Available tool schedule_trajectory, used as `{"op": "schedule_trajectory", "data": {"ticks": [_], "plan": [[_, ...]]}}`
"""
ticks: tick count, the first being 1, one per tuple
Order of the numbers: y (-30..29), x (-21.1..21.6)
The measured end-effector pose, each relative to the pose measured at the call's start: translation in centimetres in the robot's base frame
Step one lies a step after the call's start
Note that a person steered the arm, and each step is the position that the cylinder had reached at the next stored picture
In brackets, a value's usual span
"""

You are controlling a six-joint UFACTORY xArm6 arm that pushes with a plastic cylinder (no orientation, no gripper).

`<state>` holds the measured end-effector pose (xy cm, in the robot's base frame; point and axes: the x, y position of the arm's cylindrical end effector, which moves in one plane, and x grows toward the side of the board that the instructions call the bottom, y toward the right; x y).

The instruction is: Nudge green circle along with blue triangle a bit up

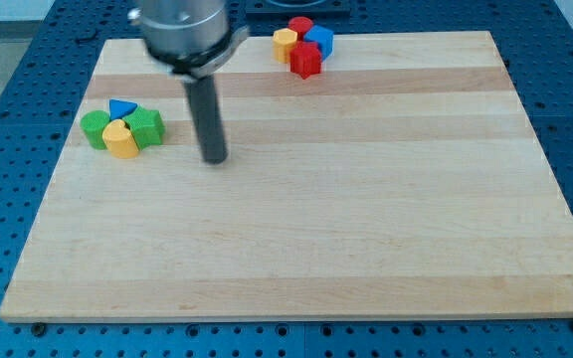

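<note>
The green circle (95,129) lies at the view's left on the wooden board, at the left end of a tight cluster. The blue triangle (121,107) sits just above and to the right of it. A yellow block (120,140) and a second green block (147,126) touch them in the same cluster. My tip (214,157) rests on the board to the right of this cluster, a short gap away from the second green block and slightly lower than it. It touches no block.
A second cluster lies near the board's top edge: a yellow block (285,45), a red block (300,25), a blue block (319,40) and another red block (305,61). The board's left edge (68,149) runs close to the green circle.
</note>
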<state>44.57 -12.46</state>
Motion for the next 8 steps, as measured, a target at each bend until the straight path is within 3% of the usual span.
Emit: {"op": "schedule_trajectory", "data": {"ticks": [1,2,3,5,8], "plan": [[-6.9,3.2],[-13.8,3.1],[-16.8,1.1],[-17.3,-3.0],[-12.0,-3.4]]}}
